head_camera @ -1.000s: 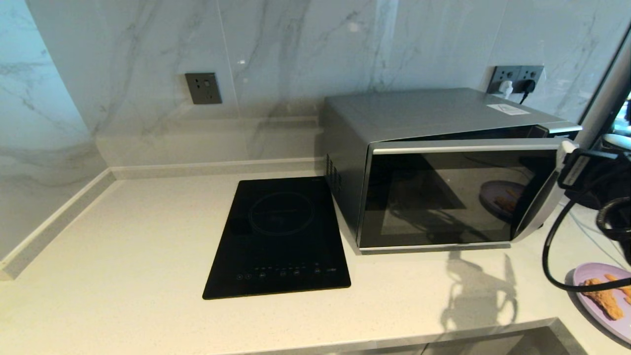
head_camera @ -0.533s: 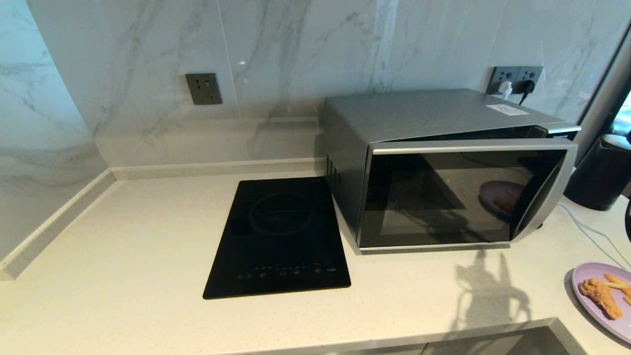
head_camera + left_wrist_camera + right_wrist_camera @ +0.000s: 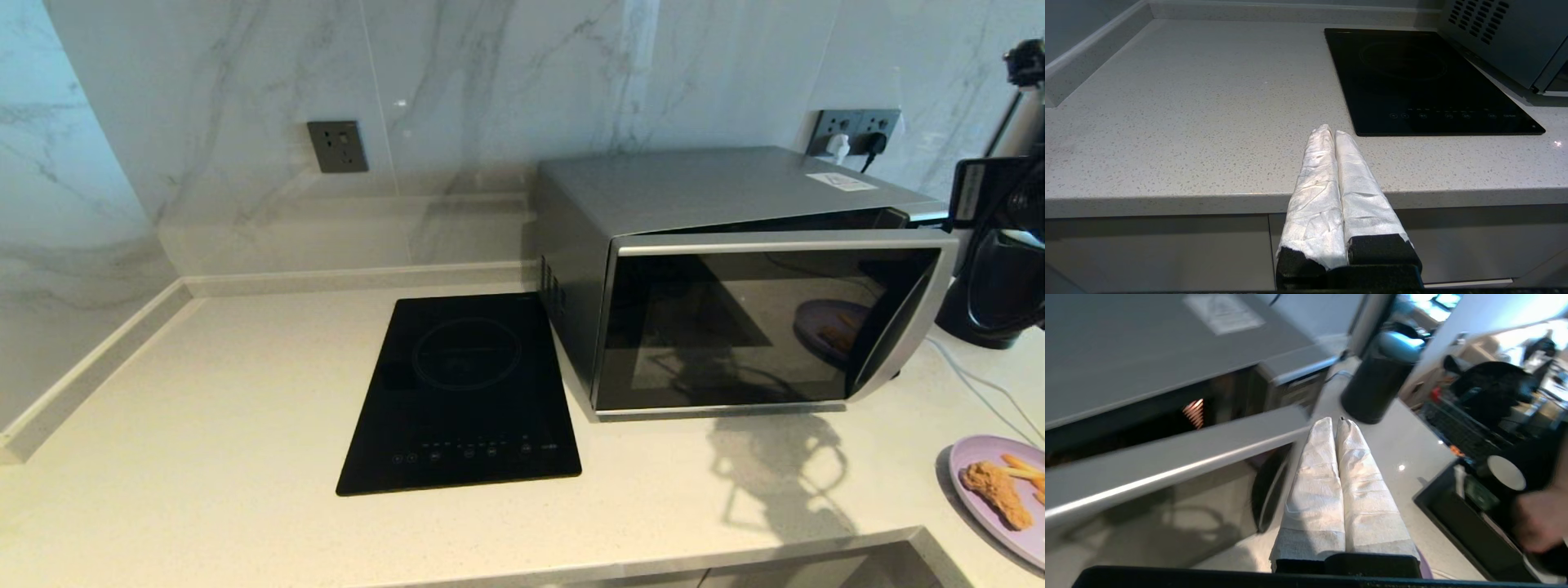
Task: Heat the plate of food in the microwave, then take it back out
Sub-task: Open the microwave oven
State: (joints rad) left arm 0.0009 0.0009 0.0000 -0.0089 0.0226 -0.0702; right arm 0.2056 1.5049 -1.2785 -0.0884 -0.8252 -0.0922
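Note:
The silver-grey microwave (image 3: 702, 188) stands on the right of the counter, its dark glass door (image 3: 735, 327) a little ajar on the handle side. Near the counter's front right corner rests the lilac plate of food (image 3: 1000, 490), holding a fried chunk and fries, with nothing touching it. My right arm (image 3: 1000, 196) hangs high at the right edge, beside the microwave's upper corner. In the right wrist view my right gripper (image 3: 1336, 421) is shut and empty, its tips close to the top corner of the door (image 3: 1167, 457). Before the counter's front edge, my left gripper (image 3: 1329, 130) is parked, shut and empty.
A flat black induction hob (image 3: 465, 392) lies left of the microwave. A black kettle (image 3: 992, 286) stands right of it, with its white cable on the counter. Wall sockets (image 3: 853, 126) sit behind. A black tray (image 3: 1474, 514) and a person's hand (image 3: 1535, 514) are further right.
My right arm left the door's handle edge, dropped out of view, and is now raised at the upper right. Its gripper went from open to shut. The door stays ajar.

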